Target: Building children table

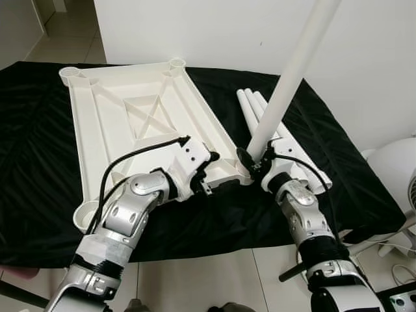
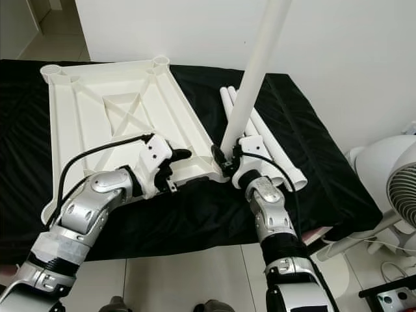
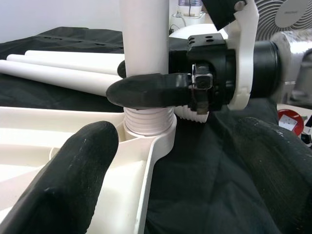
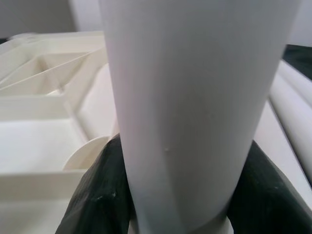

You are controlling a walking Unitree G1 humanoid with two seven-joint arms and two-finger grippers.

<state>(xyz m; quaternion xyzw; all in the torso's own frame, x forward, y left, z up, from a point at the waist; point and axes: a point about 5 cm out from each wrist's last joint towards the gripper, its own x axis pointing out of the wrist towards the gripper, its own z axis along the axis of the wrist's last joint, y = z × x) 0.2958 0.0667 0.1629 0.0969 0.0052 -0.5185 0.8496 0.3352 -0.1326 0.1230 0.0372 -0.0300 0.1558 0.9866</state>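
A white plastic tabletop [image 1: 110, 130] lies upside down on a black cloth. One white leg [image 1: 292, 71] stands tilted in its near right corner socket [image 3: 163, 141], and the leg's threaded end [image 3: 148, 122] shows just above the socket. My right gripper [image 1: 255, 159] is shut on the leg low down, with a black finger [image 4: 97, 195] on each side of the tube. My left gripper [image 1: 209, 174] is open at the tabletop's near rim beside that corner. One of its fingers [image 3: 73, 180] rests over the tabletop, the other over the cloth.
Three spare white legs [image 1: 250, 107] lie side by side on the black cloth [image 1: 338, 162] to the right of the tabletop. A white fan [image 1: 398, 170] stands on the floor at the right. A white wall runs behind, and tiled floor shows at the cloth's near edge.
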